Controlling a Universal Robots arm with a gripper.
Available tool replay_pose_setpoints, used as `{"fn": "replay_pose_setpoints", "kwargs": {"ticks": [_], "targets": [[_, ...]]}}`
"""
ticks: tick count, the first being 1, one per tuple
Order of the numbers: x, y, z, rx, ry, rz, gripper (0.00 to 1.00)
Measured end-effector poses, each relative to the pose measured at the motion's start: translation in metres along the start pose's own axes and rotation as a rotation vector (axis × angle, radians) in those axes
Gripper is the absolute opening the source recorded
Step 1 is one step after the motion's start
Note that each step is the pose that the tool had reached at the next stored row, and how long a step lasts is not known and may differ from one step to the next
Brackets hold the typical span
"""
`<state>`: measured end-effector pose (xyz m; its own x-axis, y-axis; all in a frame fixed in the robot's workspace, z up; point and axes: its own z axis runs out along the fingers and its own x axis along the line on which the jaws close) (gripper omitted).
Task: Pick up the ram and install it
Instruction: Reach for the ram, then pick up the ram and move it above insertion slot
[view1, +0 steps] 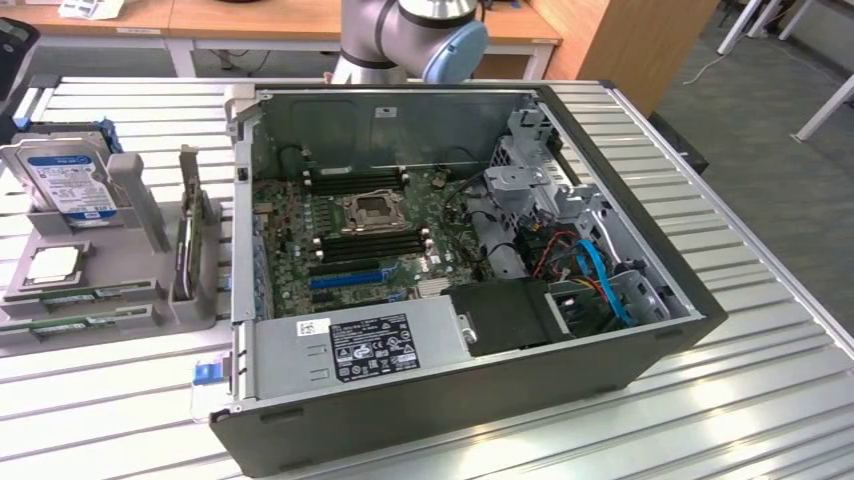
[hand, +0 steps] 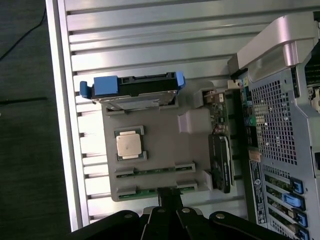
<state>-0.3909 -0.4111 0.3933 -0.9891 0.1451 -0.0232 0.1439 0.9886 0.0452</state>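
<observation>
Fingers (hand: 169, 201), pressed together, are hovering above the ram (hand: 145, 192) lying in the grey holder (hand: 165, 145) near the desk (hand: 150, 45) edge; I am judging they should spread and straddle its thin edges squarely.

Work surface: table (view1: 747, 400) of ribbed silver metal slats, spanning most of the exterior view. There is strong glare on the slats nearest the camera; light elsewhere is even.

Behind the table: light wooden desks (view1: 267, 15) on white frames, set side by side.

To the exterior view's right of the desks: tall wooden panel (view1: 627, 40), possibly a cabinet side, but the view cuts it off.

Floor (view1: 774, 150): grey carpet along the exterior view's right. White furniture legs (view1: 825, 108) stand on it. A pale cable (view1: 705, 65) lies near the wooden panel.

Wrist view: the slatted table (hand: 150, 45) again, its edge rail bright against dark floor (hand: 25, 150). A thin dark cable (hand: 27, 34) runs across that floor.
</observation>
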Motion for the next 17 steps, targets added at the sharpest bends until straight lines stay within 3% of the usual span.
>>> {"fn": "replay_pose_setpoints", "kwargs": {"ticks": [8, 17], "targets": [[-0.0013, -0.0085, -0.0003, 0.0000, -0.0001, 0.000, 0.10], [-0.0013, -0.0085, -0.0003, 0.0000, -0.0001, 0.000, 0.10]]}}
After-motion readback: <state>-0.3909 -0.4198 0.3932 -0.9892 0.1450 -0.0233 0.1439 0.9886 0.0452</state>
